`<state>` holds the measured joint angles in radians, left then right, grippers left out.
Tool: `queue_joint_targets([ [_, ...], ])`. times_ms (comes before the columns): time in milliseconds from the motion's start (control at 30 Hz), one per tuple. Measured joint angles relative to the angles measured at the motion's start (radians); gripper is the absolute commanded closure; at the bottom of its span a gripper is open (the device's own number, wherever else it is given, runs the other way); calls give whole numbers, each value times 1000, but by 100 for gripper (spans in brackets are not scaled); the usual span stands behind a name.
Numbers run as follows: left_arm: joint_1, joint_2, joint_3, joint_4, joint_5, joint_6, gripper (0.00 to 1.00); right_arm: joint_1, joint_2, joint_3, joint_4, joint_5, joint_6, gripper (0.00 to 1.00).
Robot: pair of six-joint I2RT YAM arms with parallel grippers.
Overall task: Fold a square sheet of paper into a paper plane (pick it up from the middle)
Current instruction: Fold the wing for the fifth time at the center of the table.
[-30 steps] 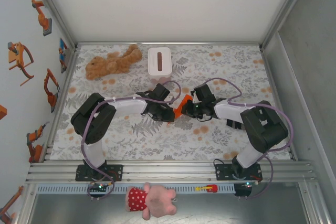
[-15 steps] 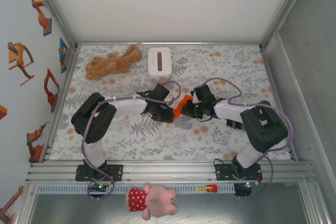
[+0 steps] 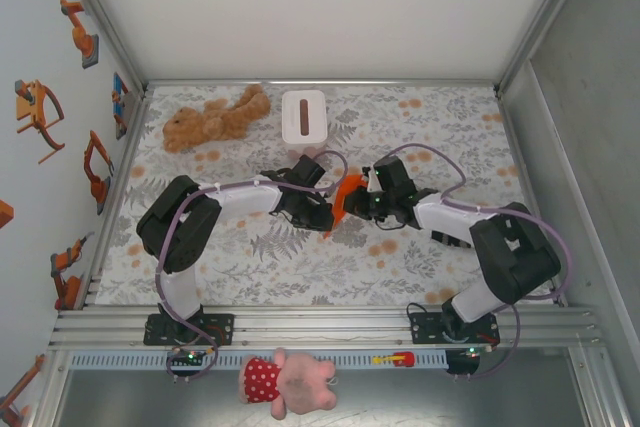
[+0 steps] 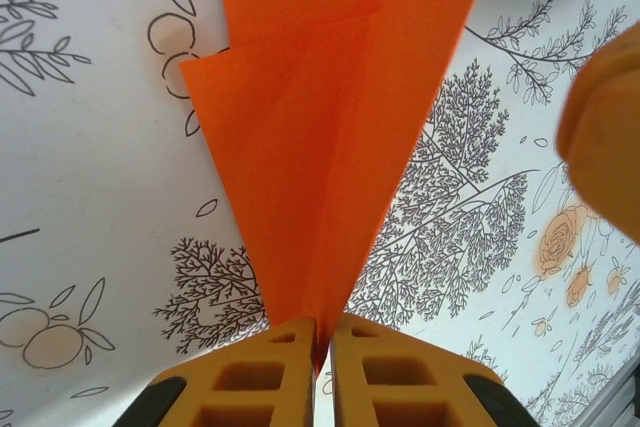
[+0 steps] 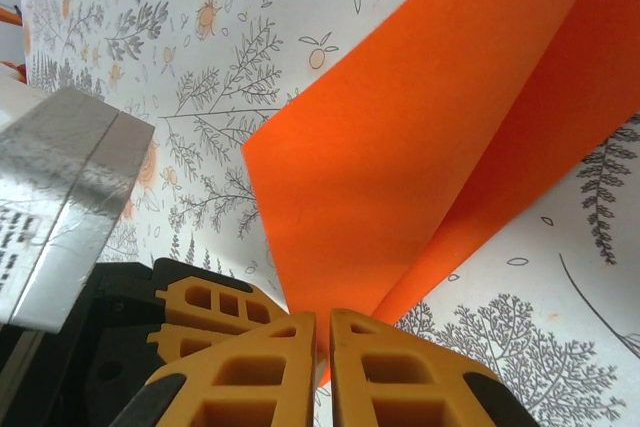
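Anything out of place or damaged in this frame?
A pink plush toy lies off the table, beyond the aluminium rail at its near edge. The orange paper, pinched by the left gripper and right gripper, shows clean creases and no visible tears.

Left pincer point(image 4: 322, 342), its two yellow fingers point(image 4: 250, 377) closed on the narrow lower end of the folded orange sheet of paper point(image 4: 330, 127), which widens upward with a centre crease above the flower-printed table point(image 4: 100, 177); blurred orange-yellow shape point(image 4: 605, 137) at right edge.
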<state>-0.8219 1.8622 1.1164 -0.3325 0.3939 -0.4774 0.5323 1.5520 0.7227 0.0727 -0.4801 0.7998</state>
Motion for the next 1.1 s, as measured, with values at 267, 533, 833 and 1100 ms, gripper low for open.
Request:
queue_joint_targets([
  [267, 4, 4, 0, -2, 0, 2, 87, 0, 66, 43, 24, -18, -1, 88],
  [533, 5, 6, 0, -2, -1, 5, 83, 0, 86, 64, 57, -25, -4, 88],
  [833, 5, 5, -13, 26, -8, 5, 77, -1, 139, 72, 48, -2, -4, 88],
  [1100, 5, 5, -31, 41, -20, 5, 76, -6, 162, 79, 44, 8, -4, 88],
])
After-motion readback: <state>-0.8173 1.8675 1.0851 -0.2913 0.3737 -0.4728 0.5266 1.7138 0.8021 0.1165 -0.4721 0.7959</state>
